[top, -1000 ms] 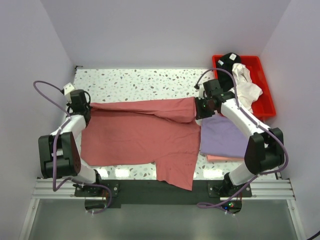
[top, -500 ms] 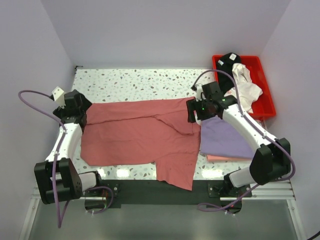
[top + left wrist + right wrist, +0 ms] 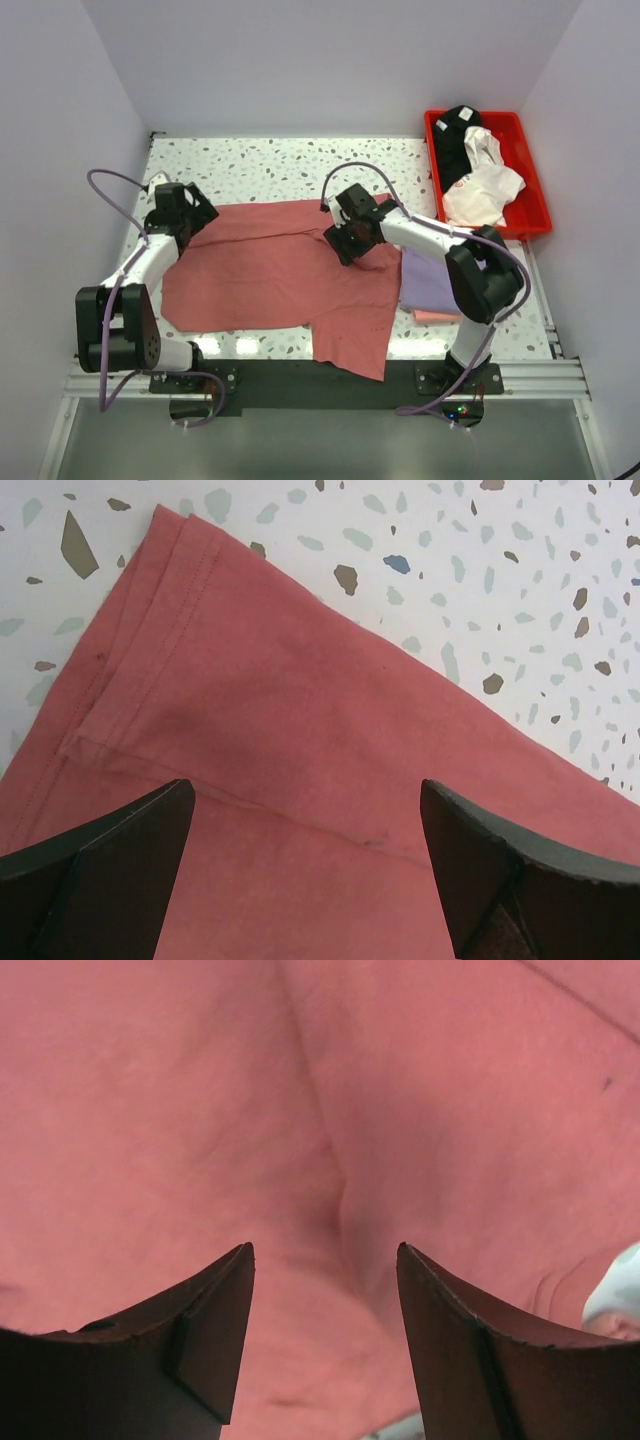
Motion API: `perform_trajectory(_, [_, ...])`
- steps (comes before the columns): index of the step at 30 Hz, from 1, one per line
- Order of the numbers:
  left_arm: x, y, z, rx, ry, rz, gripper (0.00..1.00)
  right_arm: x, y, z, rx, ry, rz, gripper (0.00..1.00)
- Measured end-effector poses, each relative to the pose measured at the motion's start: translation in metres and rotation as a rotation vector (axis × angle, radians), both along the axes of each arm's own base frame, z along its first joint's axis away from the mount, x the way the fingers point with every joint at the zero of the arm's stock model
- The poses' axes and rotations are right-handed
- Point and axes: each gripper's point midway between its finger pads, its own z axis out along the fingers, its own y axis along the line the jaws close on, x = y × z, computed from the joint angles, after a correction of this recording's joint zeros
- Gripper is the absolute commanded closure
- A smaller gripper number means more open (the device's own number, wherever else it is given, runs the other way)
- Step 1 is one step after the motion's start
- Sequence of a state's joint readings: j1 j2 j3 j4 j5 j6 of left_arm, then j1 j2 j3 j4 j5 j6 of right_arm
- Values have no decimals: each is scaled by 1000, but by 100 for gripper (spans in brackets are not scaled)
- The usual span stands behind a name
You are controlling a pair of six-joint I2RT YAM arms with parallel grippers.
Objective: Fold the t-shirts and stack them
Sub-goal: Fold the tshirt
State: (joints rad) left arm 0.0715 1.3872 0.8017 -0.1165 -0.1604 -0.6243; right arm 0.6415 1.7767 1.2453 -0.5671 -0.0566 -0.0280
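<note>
The dusty red t-shirt [image 3: 270, 275] lies spread across the table, its top edge folded over and one part hanging past the near edge. My left gripper [image 3: 192, 214] hovers open over the shirt's upper left corner; in the left wrist view its jaws [image 3: 305, 800] stand wide above the hemmed fold [image 3: 250, 710]. My right gripper [image 3: 346, 240] is open over the shirt's upper middle, a crease [image 3: 335, 1190] showing between its fingers [image 3: 200, 1330]. A folded lavender t-shirt [image 3: 432, 280] rests on a pale pink one [image 3: 430, 317] at the right.
The red tray [image 3: 537, 190] at the back right holds a white shirt [image 3: 480, 185] and a black one [image 3: 455, 128]. Speckled tabletop [image 3: 290, 165] shows behind the red shirt. Walls close in on the left, back and right.
Both grippers opened and let go of the red shirt's folded top edge. The right arm swung left over the shirt's middle; the left gripper shifted slightly right.
</note>
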Motion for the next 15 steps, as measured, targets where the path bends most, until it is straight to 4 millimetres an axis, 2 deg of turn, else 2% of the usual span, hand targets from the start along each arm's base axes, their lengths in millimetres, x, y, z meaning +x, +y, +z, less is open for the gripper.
perform_trajectory(4, [-6, -1, -9, -2, 18, -2, 0, 16, 0, -16, -55, -16, 1, 48])
perform_trajectory(5, [-9, -1, -13, -3, 28, -2, 0, 20, 1, -17, -61, -27, 2, 61])
perform_trajectory(6, [-11, -1, -16, -3, 36, -2, 0, 23, 0, -17, -69, -38, 6, 69])
perform_trajectory(8, [-16, -1, -23, 0, 55, -6, 0, 29, 2, -15, -71, -57, 8, 78])
perform_trajectory(15, [-17, 0, -23, 13, 58, -10, 0, 49, 7, -9, -86, -106, -4, 80])
